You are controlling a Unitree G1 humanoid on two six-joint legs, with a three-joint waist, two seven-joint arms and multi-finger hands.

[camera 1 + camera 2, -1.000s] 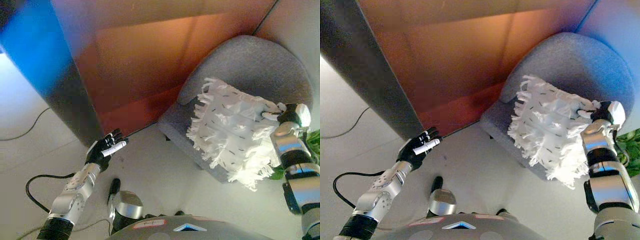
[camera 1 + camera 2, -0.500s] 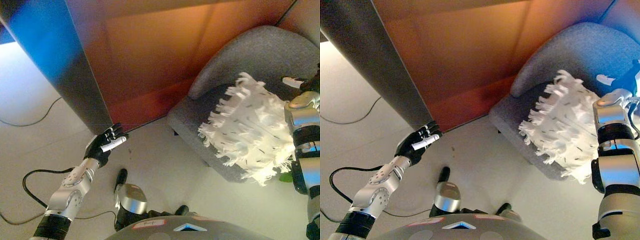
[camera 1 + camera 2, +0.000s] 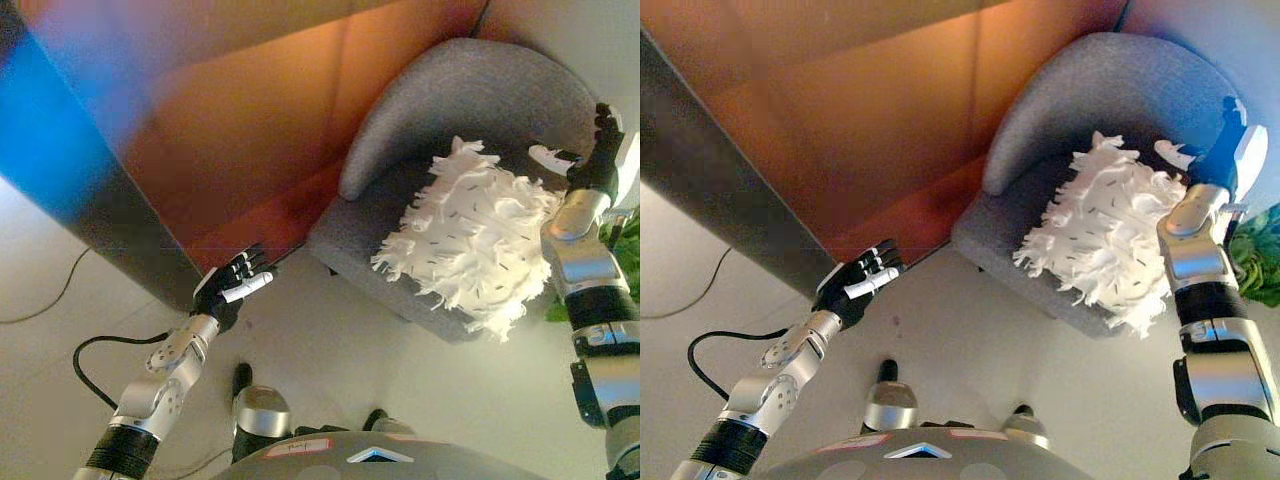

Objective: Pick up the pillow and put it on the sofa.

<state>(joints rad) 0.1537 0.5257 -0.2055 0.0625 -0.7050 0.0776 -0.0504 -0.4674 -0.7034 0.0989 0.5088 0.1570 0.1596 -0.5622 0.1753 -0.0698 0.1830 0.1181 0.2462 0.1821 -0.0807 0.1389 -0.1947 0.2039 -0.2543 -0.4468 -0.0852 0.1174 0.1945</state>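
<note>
We see the white fringed pillow (image 3: 470, 235) lying on the grey sofa chair's (image 3: 470, 95) seat. At its 2 o'clock our right hand (image 3: 592, 155) is spread, holding nothing. Our left hand (image 3: 232, 292), at 8 o'clock, is held out, spread and empty.

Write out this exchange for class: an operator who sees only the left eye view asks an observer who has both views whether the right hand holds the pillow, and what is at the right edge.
Operator: I see the left hand open over the floor. Does the right hand grip the pillow?
Observer: No. The right eye view shows the whole right hand, with its fingers straight and not curled on the pillow, which lies on the sofa seat.
Operator: What is the green at my right edge?
Observer: It is a leafy plant beside the right arm. The right eye view shows more of it.
</note>
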